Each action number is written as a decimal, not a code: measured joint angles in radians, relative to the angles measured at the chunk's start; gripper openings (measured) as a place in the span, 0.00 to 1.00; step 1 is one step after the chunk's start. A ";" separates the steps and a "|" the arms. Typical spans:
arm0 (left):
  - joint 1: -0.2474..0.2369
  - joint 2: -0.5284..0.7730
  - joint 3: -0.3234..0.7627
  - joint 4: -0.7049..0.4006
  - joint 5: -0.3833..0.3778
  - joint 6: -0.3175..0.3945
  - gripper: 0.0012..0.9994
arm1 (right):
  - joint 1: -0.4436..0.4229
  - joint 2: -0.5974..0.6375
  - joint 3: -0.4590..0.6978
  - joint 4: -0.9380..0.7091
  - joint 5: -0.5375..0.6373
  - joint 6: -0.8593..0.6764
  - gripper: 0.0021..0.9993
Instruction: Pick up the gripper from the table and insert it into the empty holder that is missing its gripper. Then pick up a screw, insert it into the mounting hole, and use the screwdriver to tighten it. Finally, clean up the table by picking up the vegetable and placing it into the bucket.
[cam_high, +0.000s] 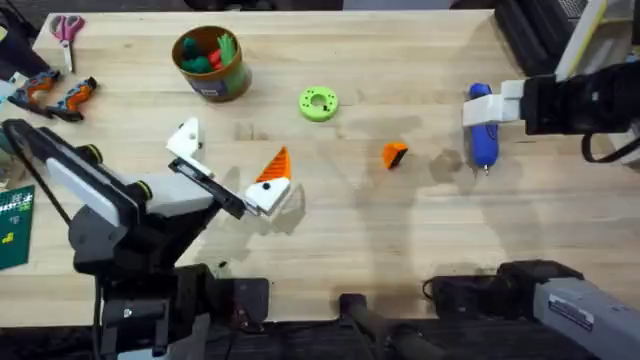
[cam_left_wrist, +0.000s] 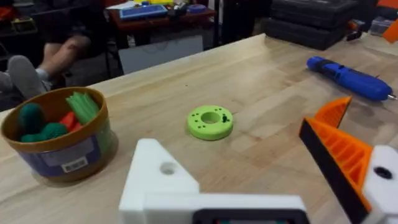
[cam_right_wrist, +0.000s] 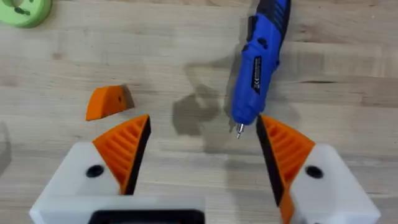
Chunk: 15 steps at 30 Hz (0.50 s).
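Observation:
The orange gripper piece (cam_high: 394, 153) (cam_right_wrist: 107, 101) lies loose on the table, right of centre. My left gripper (cam_high: 230, 158) (cam_left_wrist: 249, 168) is open. One of its fingers is the plain white holder (cam_high: 185, 137) (cam_left_wrist: 158, 177), the other carries an orange ribbed pad (cam_high: 276, 165) (cam_left_wrist: 339, 146). The blue screwdriver (cam_high: 483, 135) (cam_right_wrist: 258, 59) lies flat at the right, bit toward the front edge. My right gripper (cam_high: 488, 108) (cam_right_wrist: 204, 127) hovers open above it, the bit between the orange pads. The bucket (cam_high: 210, 62) (cam_left_wrist: 59, 146) holds green and red toy vegetables.
A lime-green ring (cam_high: 318, 103) (cam_left_wrist: 210, 121) with a small dark speck on it lies in mid table. Orange-handled pliers (cam_high: 55, 92) and pink scissors (cam_high: 67, 30) sit at the far left. A green board (cam_high: 15, 225) lies at the left edge.

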 joint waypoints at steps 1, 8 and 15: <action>-0.007 0.000 -0.002 -0.001 0.000 0.000 0.99 | 0.000 0.000 0.000 0.000 0.000 0.000 0.99; -0.042 0.000 -0.003 -0.018 0.046 -0.052 0.99 | 0.000 0.000 0.000 0.000 0.000 0.000 0.99; -0.081 0.000 -0.001 -0.037 0.185 -0.085 0.99 | 0.000 0.000 0.000 0.000 0.000 0.000 0.99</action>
